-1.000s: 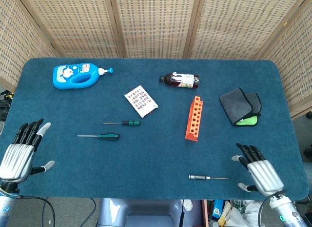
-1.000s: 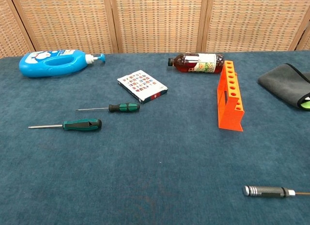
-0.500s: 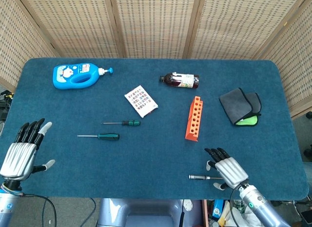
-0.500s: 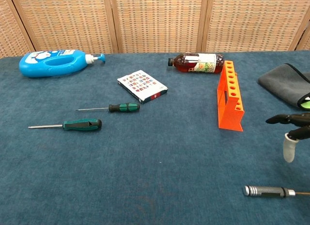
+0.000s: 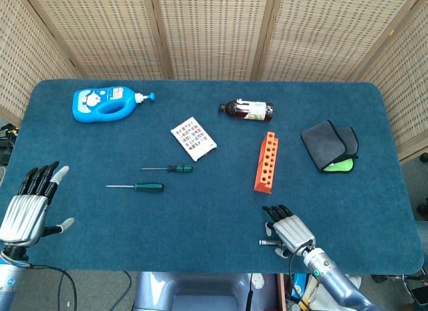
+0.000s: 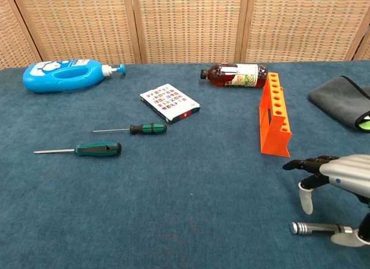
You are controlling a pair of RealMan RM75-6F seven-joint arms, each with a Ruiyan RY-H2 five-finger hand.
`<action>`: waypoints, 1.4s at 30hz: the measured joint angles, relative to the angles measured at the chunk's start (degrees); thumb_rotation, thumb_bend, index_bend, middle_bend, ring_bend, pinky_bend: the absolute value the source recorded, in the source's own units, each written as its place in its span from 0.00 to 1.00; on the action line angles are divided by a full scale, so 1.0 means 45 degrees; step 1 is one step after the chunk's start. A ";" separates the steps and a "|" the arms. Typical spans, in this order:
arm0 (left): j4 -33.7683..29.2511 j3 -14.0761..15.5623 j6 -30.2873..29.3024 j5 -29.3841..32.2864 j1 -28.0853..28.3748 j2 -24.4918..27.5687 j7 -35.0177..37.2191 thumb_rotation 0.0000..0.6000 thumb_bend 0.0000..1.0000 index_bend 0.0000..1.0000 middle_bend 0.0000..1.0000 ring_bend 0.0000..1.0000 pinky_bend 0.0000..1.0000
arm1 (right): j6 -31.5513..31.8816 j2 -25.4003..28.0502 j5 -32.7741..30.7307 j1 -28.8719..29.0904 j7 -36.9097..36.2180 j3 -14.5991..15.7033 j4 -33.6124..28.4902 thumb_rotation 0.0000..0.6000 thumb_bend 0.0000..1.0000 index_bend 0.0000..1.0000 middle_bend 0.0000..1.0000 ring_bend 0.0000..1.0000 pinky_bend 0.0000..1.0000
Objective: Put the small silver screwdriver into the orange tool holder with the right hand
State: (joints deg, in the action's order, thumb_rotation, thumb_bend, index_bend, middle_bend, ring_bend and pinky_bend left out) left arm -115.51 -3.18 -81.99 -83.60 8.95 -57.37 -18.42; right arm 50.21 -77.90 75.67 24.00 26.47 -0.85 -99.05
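The small silver screwdriver [image 6: 315,227] lies flat near the table's front edge, orange tool holder [image 6: 273,114] beyond.

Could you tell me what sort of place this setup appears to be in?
Probably a robot test station: a blue-covered table fenced by wicker screens, laid with odd props such as a detergent bottle, and an orange tool holder.

The blue-carpeted table [image 5: 200,217] carries the small silver screwdriver [image 6: 315,228] beneath the right hand's fingers [image 6: 305,198], the orange tool holder [image 5: 267,162] beyond their tips.

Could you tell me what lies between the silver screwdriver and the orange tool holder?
Only bare blue table cloth lies between the silver screwdriver and orange tool holder, apart from the right hand; chest view.
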 measured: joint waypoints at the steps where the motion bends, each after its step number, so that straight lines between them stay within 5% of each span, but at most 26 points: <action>1: -0.0004 0.0000 0.0001 0.0003 0.0000 0.0015 0.0026 1.00 0.00 0.00 0.00 0.00 0.00 | 0.0041 -0.0130 -0.0068 0.0038 0.0241 0.0002 0.0102 1.00 0.22 0.43 0.00 0.00 0.00; 19: -0.0068 -0.0037 -0.0003 0.0124 0.0011 0.0164 0.0337 1.00 0.00 0.00 0.00 0.00 0.00 | 0.0505 -0.0761 -0.1614 0.0318 0.1075 0.0478 0.0397 1.00 0.24 0.52 0.00 0.00 0.00; 32: -0.0112 0.0018 0.0102 0.0133 0.0060 0.0162 0.0302 1.00 0.00 0.00 0.00 0.00 0.00 | 0.0902 -0.0946 -0.0645 0.0261 0.0127 0.0834 0.0830 1.00 0.39 0.66 0.00 0.00 0.00; 42: -0.0119 0.0073 0.0120 0.0060 0.0069 0.0145 0.0249 1.00 0.00 0.00 0.00 0.00 0.00 | 0.1334 -0.0703 0.0150 0.0136 -0.0307 0.1116 0.0579 1.00 0.40 0.68 0.00 0.00 0.00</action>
State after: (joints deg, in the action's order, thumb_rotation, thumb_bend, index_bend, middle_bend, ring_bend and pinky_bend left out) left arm -116.05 -2.85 -81.45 -83.33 9.26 -56.71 -17.30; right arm 56.22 -81.07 76.35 24.61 25.09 4.18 -96.44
